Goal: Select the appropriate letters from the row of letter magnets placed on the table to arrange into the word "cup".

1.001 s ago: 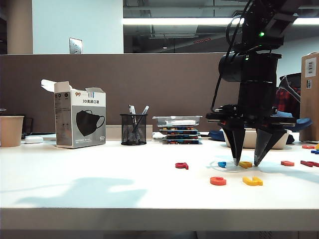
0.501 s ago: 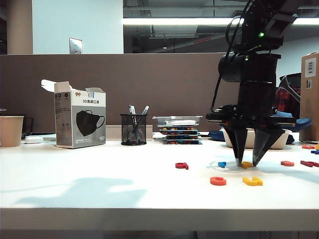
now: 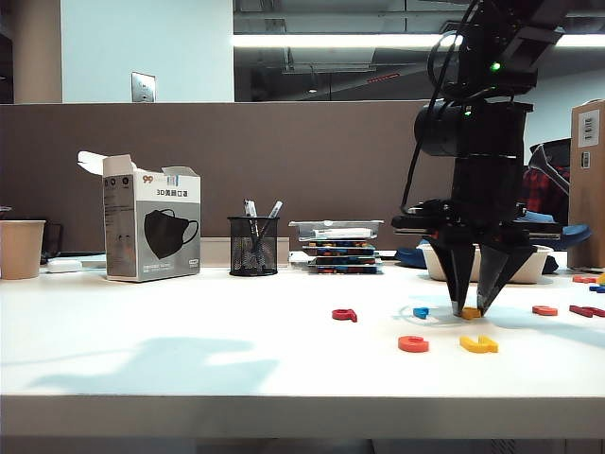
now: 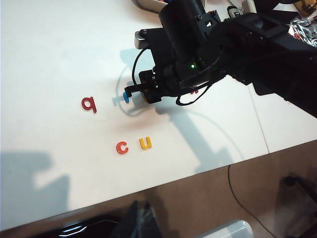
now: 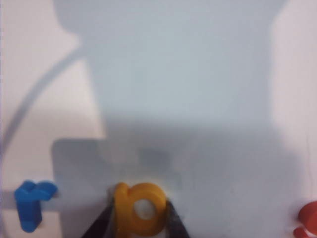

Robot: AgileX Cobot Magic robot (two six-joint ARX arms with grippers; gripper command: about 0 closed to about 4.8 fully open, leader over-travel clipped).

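Already c (image 3: 413,343) and u (image 3: 479,344) sit paired just before the right gripper (image 3: 470,310), clenched on yellow p (image 5: 141,208), unplaced. Left gripper unseen.

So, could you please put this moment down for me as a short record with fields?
right gripper: down on the table, fingers either side of the yellow p, touching it
left gripper: not in view
placed so far: orange-red c and yellow u side by side nearer the front edge
unused letters: dark red q, blue letter beside the p
task stage: third letter not yet lifted
background: mask box, mesh pen holder
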